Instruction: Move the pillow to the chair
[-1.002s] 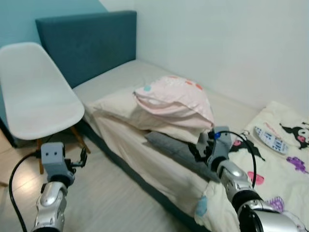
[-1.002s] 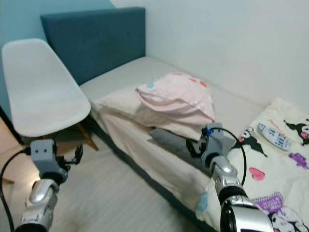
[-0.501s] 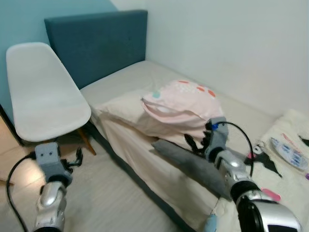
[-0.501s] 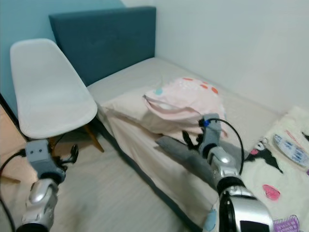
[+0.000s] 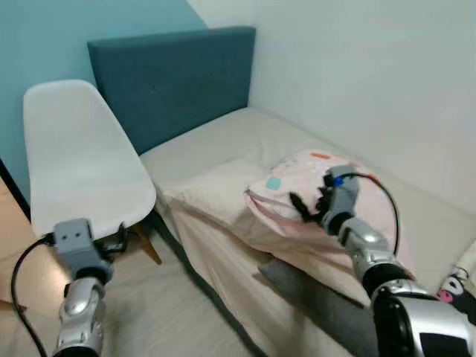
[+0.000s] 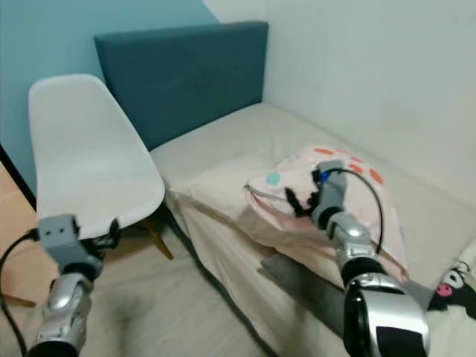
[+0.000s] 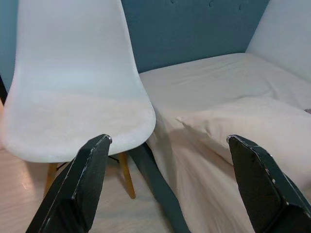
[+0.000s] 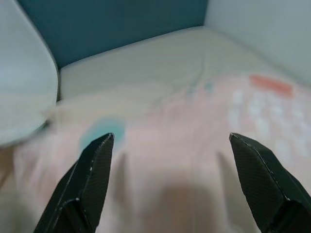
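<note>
My right gripper point(image 5: 303, 208) has risen from the grey cloth onto the pink pillow point(image 6: 349, 186), fingers spread wide above its near edge. The pillow lies on the bed point(image 5: 223, 141), atop a cream pillow point(image 7: 252, 121). Beside the bed stands the white chair point(image 5: 82, 156). My left gripper point(image 7: 165, 184) hangs open nearby.
</note>
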Robot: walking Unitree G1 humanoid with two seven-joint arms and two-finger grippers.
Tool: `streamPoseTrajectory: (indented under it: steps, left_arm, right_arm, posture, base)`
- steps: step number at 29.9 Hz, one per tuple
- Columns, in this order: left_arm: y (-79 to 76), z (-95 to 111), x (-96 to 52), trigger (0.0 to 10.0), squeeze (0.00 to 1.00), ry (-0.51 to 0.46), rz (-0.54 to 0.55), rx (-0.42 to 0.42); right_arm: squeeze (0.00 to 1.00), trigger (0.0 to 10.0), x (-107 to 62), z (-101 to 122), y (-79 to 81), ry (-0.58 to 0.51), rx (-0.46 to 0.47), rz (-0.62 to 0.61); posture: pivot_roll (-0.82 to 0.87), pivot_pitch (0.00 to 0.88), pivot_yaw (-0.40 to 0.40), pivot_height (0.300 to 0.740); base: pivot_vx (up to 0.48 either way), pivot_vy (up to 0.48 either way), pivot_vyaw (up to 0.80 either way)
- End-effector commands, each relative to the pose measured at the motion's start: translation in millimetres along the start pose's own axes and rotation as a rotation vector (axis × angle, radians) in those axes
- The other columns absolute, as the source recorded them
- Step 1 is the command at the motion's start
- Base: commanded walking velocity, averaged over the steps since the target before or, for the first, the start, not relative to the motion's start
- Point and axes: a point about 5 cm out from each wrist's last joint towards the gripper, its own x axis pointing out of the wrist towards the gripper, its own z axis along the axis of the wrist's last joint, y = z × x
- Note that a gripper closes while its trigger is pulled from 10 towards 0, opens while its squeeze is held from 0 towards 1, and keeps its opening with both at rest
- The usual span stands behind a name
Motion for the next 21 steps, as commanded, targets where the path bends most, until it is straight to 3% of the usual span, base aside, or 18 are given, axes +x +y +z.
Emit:
streamPoseTrajectory:
  steps: [1,6,9,12,19,21]
  left_arm:
    - [7.0,1,-1.5,10.0,0.00,0.003,0.020,0.002]
    - [7.5,1,-0.1,10.0,0.00,0.009,0.034,0.009]
    - [5.0,3,2.3,10.0,0.00,0.005,0.012,0.022]
    - [4.2,5,2.1,10.0,0.00,-0.003,-0.001,0.023]
    - [3.5,7,1.6,10.0,0.00,-0.015,-0.015,0.030]
    - [3.3,10,1.1,10.0,0.00,-0.024,-0.028,0.058]
  right_arm:
    - [0.00,10.0,2.0,-2,2.5,0.022,0.026,-0.012]
    - [0.00,10.0,-0.4,-3,-8.0,0.042,0.095,-0.087]
    - [0.00,10.0,-7.9,-3,-30.4,0.075,0.136,-0.231]
    - [0.00,10.0,-13.3,-2,-43.3,0.092,0.110,-0.301]
    - [0.00,10.0,-19.6,-2,-55.8,0.103,0.117,-0.372]
    - [0.00,10.0,-24.5,-7,-61.9,0.123,0.188,-0.413]
  posture:
    - [0.03,0.000,-0.095,0.740]
    - [0.03,0.000,-0.092,0.740]
    - [0.03,0.000,-0.090,0.740]
    - [0.02,0.000,-0.089,0.740]
    - [0.02,0.000,-0.091,0.740]
    - [0.01,0.000,-0.089,0.740]
  base:
    - [0.480,0.000,-0.78]
    - [0.220,0.000,-0.78]
    - [0.000,0.000,-0.78]
    - [0.000,0.000,-0.78]
    - [0.000,0.000,-0.78]
    - [0.000,0.000,-0.78]
